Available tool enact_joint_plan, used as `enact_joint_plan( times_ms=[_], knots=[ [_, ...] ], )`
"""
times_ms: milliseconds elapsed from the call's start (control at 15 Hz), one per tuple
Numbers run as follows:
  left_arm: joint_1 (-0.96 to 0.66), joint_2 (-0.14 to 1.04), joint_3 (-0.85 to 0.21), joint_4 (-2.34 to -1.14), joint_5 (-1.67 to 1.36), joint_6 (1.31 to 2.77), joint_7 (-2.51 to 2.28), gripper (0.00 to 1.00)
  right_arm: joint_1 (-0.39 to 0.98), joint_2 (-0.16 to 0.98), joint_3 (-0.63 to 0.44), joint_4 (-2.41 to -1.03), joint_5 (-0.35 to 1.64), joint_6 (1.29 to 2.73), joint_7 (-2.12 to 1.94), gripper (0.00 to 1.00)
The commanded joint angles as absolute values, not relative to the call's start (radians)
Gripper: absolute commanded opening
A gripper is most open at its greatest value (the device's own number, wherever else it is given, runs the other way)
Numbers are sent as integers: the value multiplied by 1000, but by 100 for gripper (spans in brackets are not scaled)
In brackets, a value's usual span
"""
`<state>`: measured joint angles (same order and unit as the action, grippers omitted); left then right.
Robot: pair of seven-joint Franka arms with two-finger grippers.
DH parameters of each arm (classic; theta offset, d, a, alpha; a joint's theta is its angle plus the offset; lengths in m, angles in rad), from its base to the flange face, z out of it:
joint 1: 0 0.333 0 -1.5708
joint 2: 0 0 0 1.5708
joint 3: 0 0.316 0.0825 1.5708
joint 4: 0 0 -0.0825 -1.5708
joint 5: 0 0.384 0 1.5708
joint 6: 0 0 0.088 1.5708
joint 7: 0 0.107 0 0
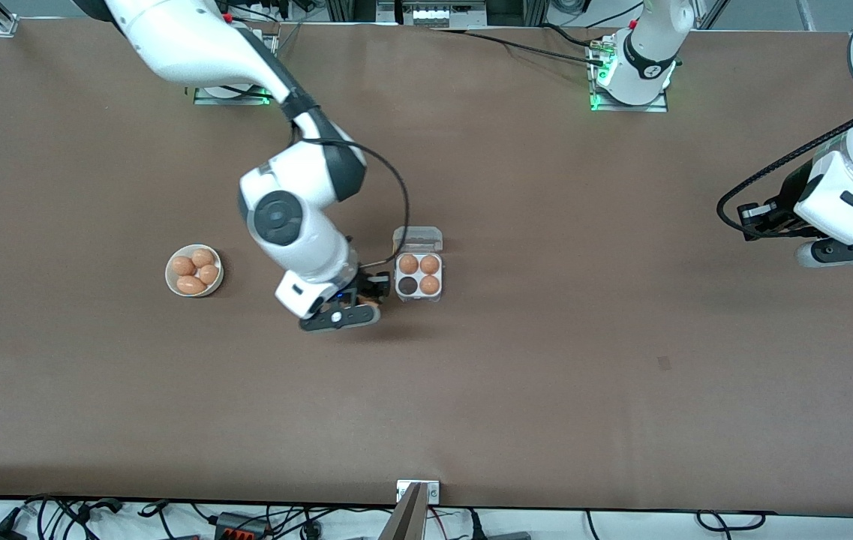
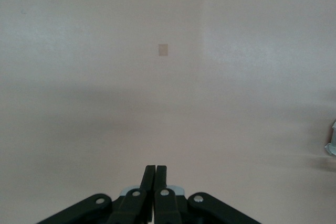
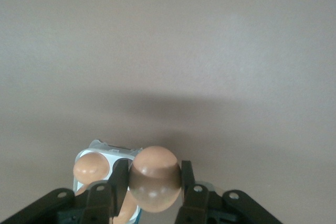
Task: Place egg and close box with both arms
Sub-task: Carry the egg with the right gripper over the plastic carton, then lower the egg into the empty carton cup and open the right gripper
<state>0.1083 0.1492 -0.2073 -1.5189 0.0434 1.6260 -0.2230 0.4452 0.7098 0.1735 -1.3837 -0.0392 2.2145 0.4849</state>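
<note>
Right gripper (image 1: 372, 294) hung well above the table (image 1: 546, 360) near its middle, right beside the box (image 1: 418, 276) on the side toward the right arm's end. Its fingers (image 3: 119, 178) pinched the egg (image 3: 154, 178) between them; in the right wrist view the egg sat squarely in the grip with the carton's cells showing to the left of it.

The box stood about midway between the table's two long edges. Lid (image 1: 418, 239) lay open, hinged back toward the edge where the robot bases stood. Three of its four cells held eggs; the fourth, the cell nearest the front camera on the right arm's side, was dark and unfilled.

A white bowl (image 1: 194, 271) with four eggs rested well apart from the box, toward the right arm's end.

Left gripper (image 2: 155, 171) waited over bare table near the left arm's end, its fingers pressed together.
</note>
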Motion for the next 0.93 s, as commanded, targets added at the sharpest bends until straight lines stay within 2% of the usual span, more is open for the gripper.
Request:
enact_joint_plan(
  times_ms=[0,465,864],
  knots=[
    [114,130,-209,-1525,31,1620,-209,5,506,748,166,-1384,-126,2290,621,7],
    [114,130,-209,-1525,31,1620,-209,5,551,802,166,-1384,-124,2304,721,7],
    [114,130,-209,-1525,31,1620,-209,7,558,804,166,-1397,-129,2299,719,7]
  ],
)
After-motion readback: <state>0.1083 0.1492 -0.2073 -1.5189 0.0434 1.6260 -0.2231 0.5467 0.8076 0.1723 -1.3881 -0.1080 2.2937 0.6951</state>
